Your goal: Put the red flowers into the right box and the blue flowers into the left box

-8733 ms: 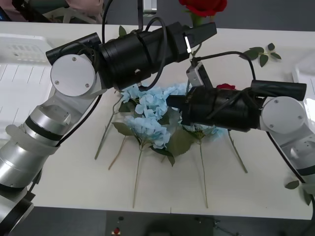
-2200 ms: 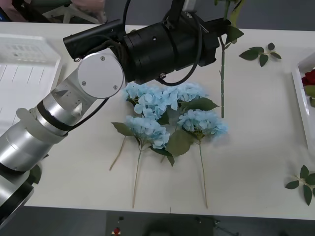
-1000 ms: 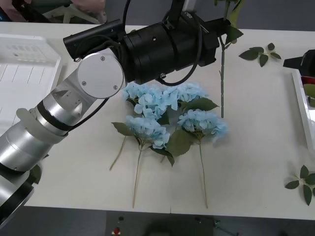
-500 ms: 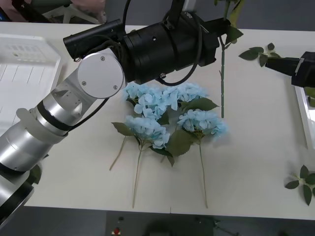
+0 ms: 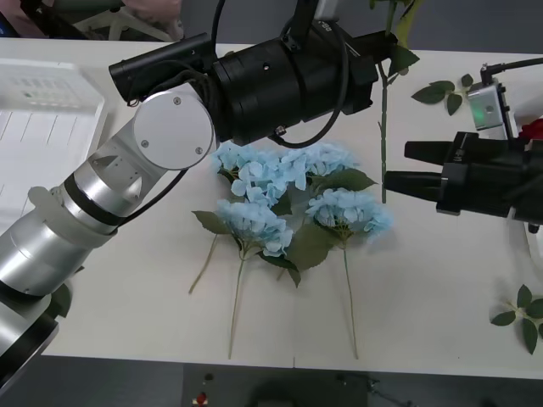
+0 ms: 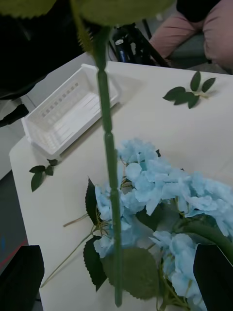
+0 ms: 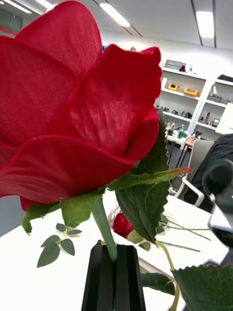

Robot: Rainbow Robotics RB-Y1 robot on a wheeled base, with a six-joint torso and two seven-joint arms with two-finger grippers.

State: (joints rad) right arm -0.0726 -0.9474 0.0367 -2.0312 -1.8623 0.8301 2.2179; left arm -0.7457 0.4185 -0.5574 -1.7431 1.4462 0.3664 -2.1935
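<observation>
Nearest to me on the white table [image 5: 441,288], the blue flowers [image 5: 288,199] lie in a loose cluster at the middle, pale heads toward the far side and thin stems trailing toward the near edge. A small sprig of green leaves [image 5: 519,315] lies at the near right corner. To the right of the cluster my right gripper [image 5: 399,167] reaches in from the right, its two black fingers spread apart with nothing between them, pointing left toward a hanging green stem [image 5: 383,136]. In my right wrist view that stem [image 6: 109,160] runs straight down in front of the blue flowers [image 6: 165,194], its lower end free above them, between my open fingertips [image 6: 22,282]. Just behind my right gripper, at the table's right edge, a sliver of the right box [image 5: 519,229] shows, with a bit of red [image 5: 531,129] above the arm. Farther back, my left arm crosses above the blue flowers, and my left gripper [image 7: 115,252] has its black fingers pressed together on the stem of one of the red flowers [image 7: 73,116], holding the rose upright in the air with its head above the fingers; a second rose [image 7: 122,225] lies low beyond it. At the far left sits the left box [image 5: 38,127], a white slotted basket. Another leaf sprig [image 5: 448,91] lies at the far right.
</observation>
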